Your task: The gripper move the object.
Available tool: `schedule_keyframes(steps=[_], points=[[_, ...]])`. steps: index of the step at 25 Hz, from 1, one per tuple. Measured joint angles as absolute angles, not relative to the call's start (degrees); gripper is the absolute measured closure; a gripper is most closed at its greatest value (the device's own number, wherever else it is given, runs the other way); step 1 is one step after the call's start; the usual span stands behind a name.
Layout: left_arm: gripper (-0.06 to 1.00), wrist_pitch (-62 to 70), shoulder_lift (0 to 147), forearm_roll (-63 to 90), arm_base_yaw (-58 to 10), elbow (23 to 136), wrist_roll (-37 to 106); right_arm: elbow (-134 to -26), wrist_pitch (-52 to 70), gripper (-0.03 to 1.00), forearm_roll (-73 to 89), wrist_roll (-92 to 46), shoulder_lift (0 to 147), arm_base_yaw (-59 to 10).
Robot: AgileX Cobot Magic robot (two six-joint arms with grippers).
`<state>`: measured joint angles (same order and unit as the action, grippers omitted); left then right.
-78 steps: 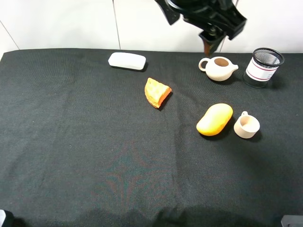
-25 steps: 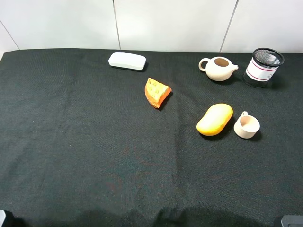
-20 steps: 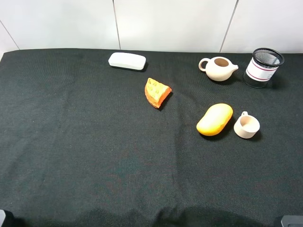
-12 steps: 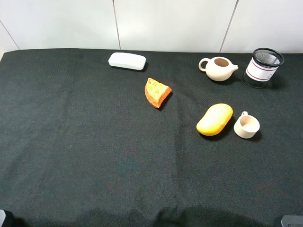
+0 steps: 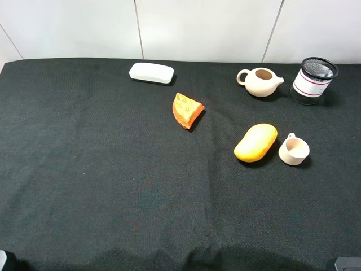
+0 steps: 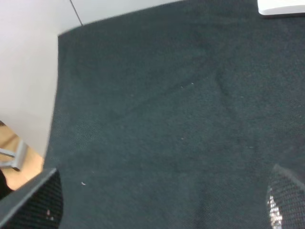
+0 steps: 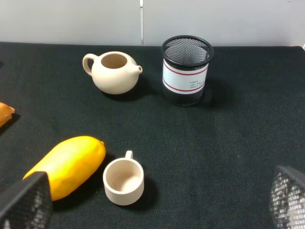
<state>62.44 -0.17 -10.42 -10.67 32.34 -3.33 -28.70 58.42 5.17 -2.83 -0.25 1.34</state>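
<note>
My right gripper [image 7: 152, 202] is pulled back at the near edge of the table, its fingers [image 7: 26, 202] spread wide and holding nothing. Just ahead of it, off to the left side, lies the mango [image 7: 66, 164]. Its long way runs slanted, near-left to far-right, and its far end sits just beside the small cup [image 7: 124, 181]. I think I must turn the fingers to close across the fat middle. Farther back stand the teapot [image 7: 114, 71] and the mesh pen holder [image 7: 187, 69]. My left gripper [image 6: 157, 205] is open too, over bare black cloth [image 6: 157, 119], well apart from the mango, so the right arm is nearer.
</note>
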Motion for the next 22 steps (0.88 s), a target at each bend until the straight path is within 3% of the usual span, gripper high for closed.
schedule_keyframes(steps=[11, 22], points=[[0.04, 60.98, -0.48, -1.65, -0.93, 28.13, 2.93, -28.70, 58.42, 0.27, 5.17, -2.83, -0.25, 1.34], [0.04, 60.88, -0.48, -1.52, -0.55, 28.13, 4.42, -28.70, 58.42, 0.27, 5.17, -2.83, -0.25, 1.34]])
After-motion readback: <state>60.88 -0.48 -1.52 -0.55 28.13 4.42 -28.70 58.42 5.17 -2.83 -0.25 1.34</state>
